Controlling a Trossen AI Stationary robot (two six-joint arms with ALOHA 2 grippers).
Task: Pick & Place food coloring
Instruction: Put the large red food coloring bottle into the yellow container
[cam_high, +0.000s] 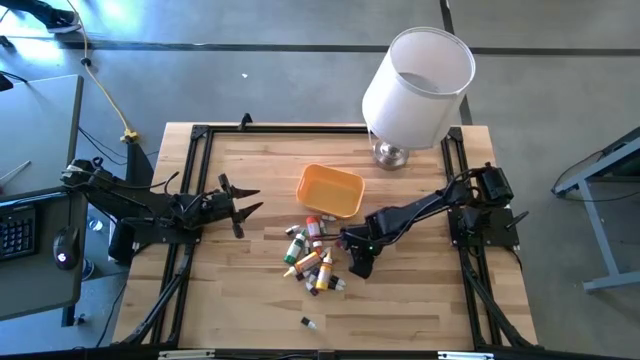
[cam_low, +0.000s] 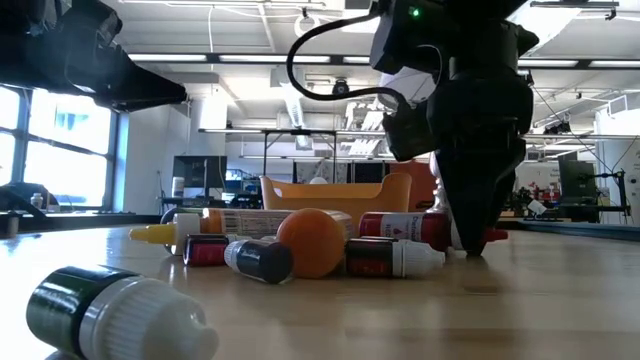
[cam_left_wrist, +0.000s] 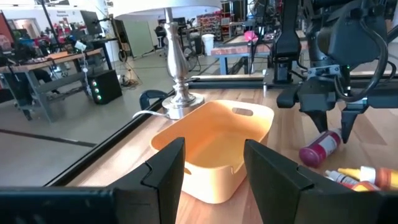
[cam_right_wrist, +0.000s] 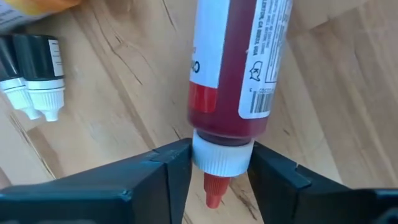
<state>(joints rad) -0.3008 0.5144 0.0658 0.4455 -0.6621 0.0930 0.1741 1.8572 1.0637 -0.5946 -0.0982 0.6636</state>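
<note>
- Dark bottle (cam_low: 110, 312): lies alone near the table's front edge, apart from the pile.
- Right gripper (cam_right_wrist: 214, 171): fingers straddle a red bottle (cam_right_wrist: 239, 62) at its white cap, closing, at mid-table beside the tray (cam_high: 330, 190).
- Left gripper (cam_high: 240, 205): jaws apart, waiting near the left edge.

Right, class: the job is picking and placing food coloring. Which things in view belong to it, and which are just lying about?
Belong to the job:
- food coloring bottles
- red bottle, its cap between the right gripper fingers
- orange tray
- stray dark bottle

Just there:
- lamp
- left gripper, waiting open
</note>
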